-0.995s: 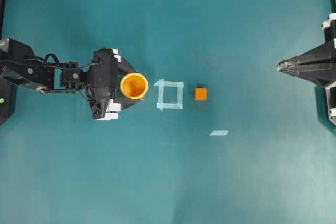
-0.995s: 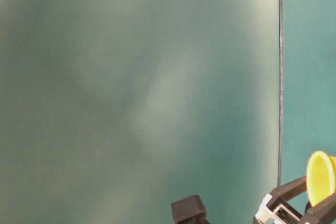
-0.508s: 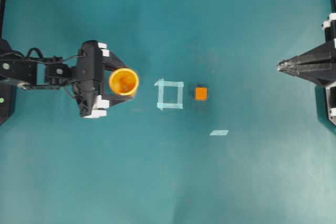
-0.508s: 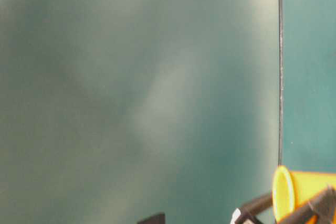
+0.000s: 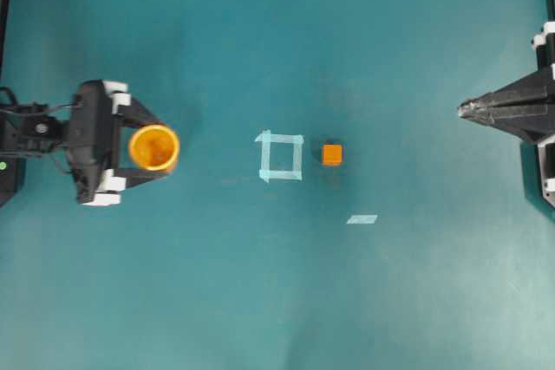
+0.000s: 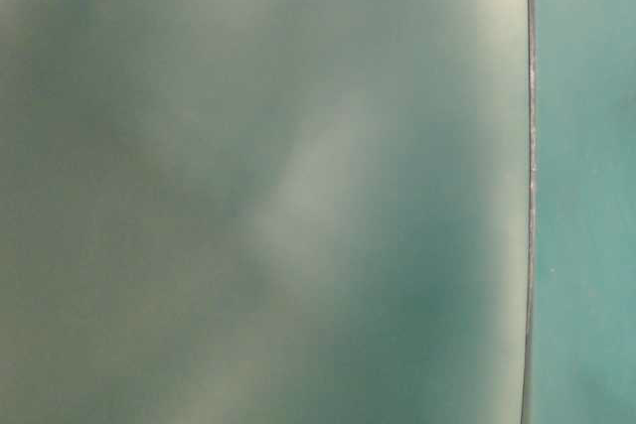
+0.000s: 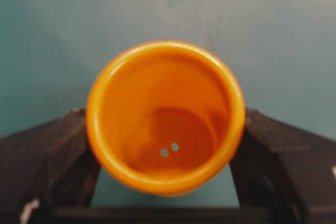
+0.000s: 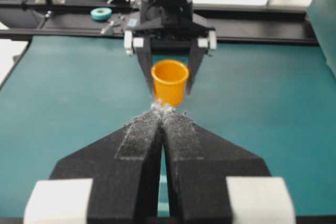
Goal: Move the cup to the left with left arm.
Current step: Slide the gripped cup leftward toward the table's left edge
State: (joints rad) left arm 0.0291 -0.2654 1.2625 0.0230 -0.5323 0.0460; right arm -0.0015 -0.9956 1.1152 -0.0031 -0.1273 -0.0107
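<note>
The yellow-orange cup (image 5: 154,146) is held upright just above the left part of the teal table, its darker inside (image 7: 168,129) filling the left wrist view. My left gripper (image 5: 161,147) is shut on it, one black finger (image 7: 63,150) pressed against each side of the cup. The right wrist view shows the cup (image 8: 169,81) held between those fingers (image 8: 145,69), far across the table. My right gripper (image 5: 462,110) rests at the right edge with its fingertips (image 8: 155,114) pressed together and nothing in them. The table-level view shows only blurred teal.
A pale tape square (image 5: 280,156) marks the middle of the table, with a small orange cube (image 5: 332,154) just to its right. A short tape strip (image 5: 362,219) lies nearer the front. Black rails (image 5: 7,6) border the table's left and right sides.
My left gripper has drawn back to the left, carrying the cup from beside the tape square toward the left side. The cup has left the table-level view. The right arm has not moved.
</note>
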